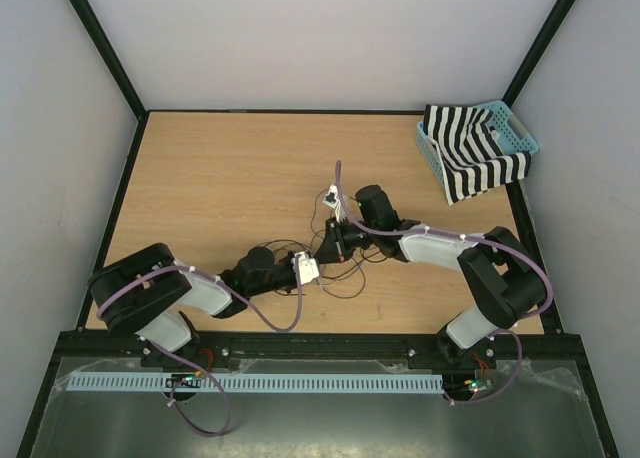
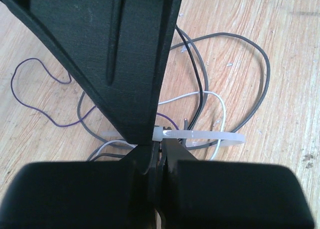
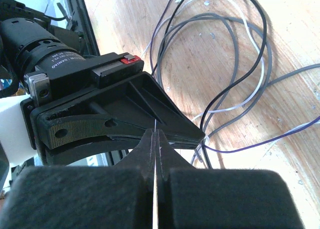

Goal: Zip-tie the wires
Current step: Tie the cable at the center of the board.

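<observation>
Left end effector (image 2: 158,150) and right end effector (image 3: 155,136) — both clamped on the zip tie (image 2: 210,137).

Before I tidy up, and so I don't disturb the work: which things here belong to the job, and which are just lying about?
Job: wires, zip tie, left gripper, right gripper.
Lying about: blue basket, striped cloth.
</observation>
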{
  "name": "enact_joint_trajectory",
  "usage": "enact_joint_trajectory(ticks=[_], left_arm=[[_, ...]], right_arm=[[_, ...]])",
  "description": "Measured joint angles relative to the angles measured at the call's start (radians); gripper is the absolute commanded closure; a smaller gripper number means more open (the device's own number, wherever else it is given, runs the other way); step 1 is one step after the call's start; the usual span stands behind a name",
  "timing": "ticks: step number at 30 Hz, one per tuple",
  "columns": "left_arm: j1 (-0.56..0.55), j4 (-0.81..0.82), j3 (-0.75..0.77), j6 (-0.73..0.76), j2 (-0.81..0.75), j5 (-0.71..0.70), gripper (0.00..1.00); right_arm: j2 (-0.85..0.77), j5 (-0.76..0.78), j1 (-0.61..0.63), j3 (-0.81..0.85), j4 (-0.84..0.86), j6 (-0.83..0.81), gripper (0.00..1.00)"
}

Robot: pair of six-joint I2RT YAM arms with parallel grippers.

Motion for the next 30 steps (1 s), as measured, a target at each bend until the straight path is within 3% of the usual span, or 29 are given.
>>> enact_joint_trajectory(ticks=[22,24,26,30], left_arm=[[-0.007,0.014,0.000,-0.001,0.000,0.010,1.00],[-0.007,0.014,0.000,-0.003,0.000,0.011,1.00],[-0.007,0.014,0.000,-0.005,0.000,0.013,1.00],[-0.008,0.014,0.000,-0.008,0.006,0.023,1.00]], right_arm=[[0.002,0.091,-0.008,0.066,-0.075,-0.074,0.99],[-0.002,0.091,-0.008,0.066,-0.076,-0.077,0.81],[-0.008,0.091,-0.008,0.066,-0.077,-0.077,0.69],[-0.029,0.090,-0.010,0.066,-0.076,-0.067,0.60]])
